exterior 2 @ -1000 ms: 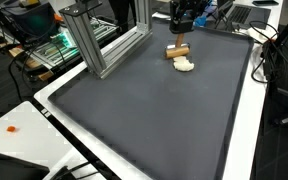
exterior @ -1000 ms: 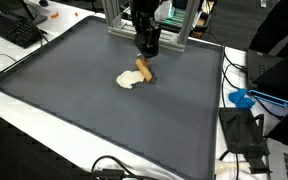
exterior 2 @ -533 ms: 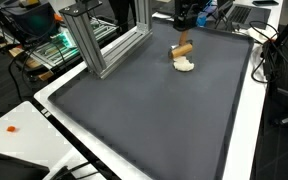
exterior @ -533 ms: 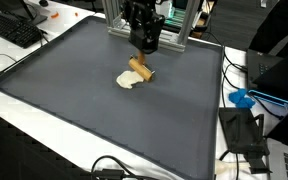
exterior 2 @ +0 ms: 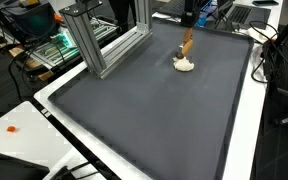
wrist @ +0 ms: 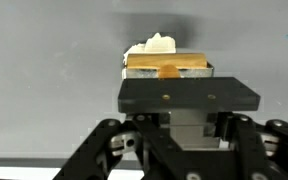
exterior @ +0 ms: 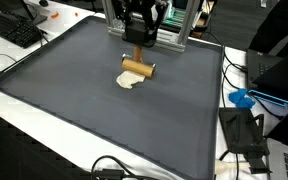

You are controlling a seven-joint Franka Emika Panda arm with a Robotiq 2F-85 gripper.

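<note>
A dark grey mat [exterior: 94, 115] covered the white table [exterior: 24, 140]; aluminium frame [exterior 2: 92, 45] behind, keyboard [exterior: 12, 28] off in the corner.

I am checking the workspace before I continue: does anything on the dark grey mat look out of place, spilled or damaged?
Nothing looks spilled or broken. The gripper holds a tan wooden cylinder, slightly tilted, over a lumpy cream-white mass on the dark grey mat.

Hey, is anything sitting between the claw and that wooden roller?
Its handle does: the claw is shut on that, not on the wooden roller itself. The white lump lies close by on the gray mat.
</note>
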